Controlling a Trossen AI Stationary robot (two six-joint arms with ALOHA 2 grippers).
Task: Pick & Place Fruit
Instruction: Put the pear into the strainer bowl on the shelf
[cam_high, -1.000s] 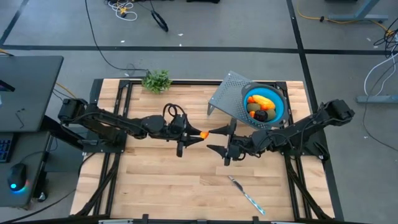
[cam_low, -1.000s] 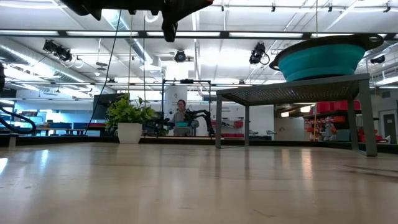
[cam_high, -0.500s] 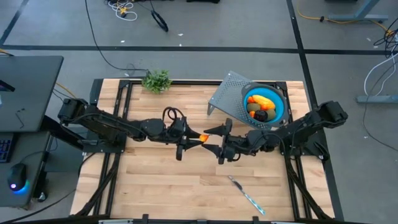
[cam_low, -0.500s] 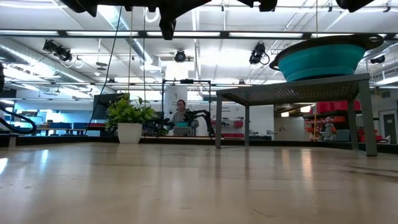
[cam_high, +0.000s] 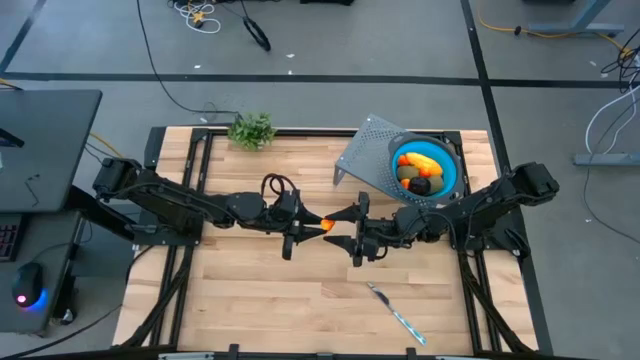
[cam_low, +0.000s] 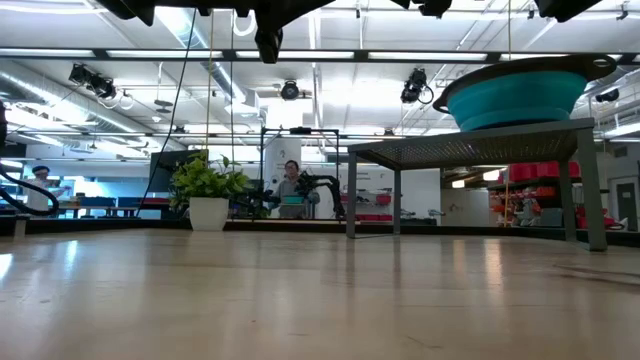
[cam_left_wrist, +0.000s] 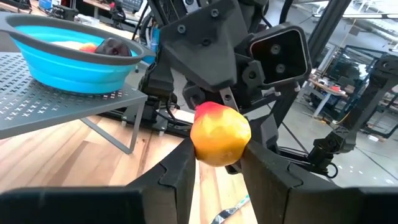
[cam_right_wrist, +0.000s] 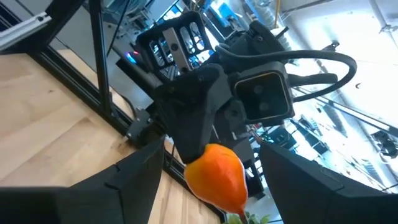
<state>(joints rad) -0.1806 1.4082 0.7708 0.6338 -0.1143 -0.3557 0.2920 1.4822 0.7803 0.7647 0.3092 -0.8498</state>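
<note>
A small round orange-red fruit (cam_high: 326, 224) hangs above the middle of the table with my left gripper (cam_high: 318, 224) shut on it. My right gripper (cam_high: 346, 227) faces it from the table's right. It is open, and its two fingers (cam_right_wrist: 138, 174) stand on either side of the fruit (cam_right_wrist: 217, 175) with a gap on both sides. A blue bowl (cam_high: 452, 172) sits on a perforated metal stand (cam_high: 362, 156) at the back right. It holds a yellow-orange piece, an olive one and a dark purple one. My left gripper pinches the orange-red fruit by its two opposite sides (cam_left_wrist: 199, 148) between its two fingers (cam_left_wrist: 178, 177). The fingers come level from the table's left. The fruit sits at their free ends, lifted clear of the table.
A knife with a blue handle (cam_high: 396, 313) lies near the front right. A leafy green sprig (cam_high: 252, 130) rests at the far edge. In the low view the stand's legs (cam_low: 397, 200) rise from the table. People and other robots show in the room behind.
My right gripper has moved toward the table's left and rolled a little, and its open fingers now flank the fruit held by my left gripper. The fruit has stayed lifted in that hold.
</note>
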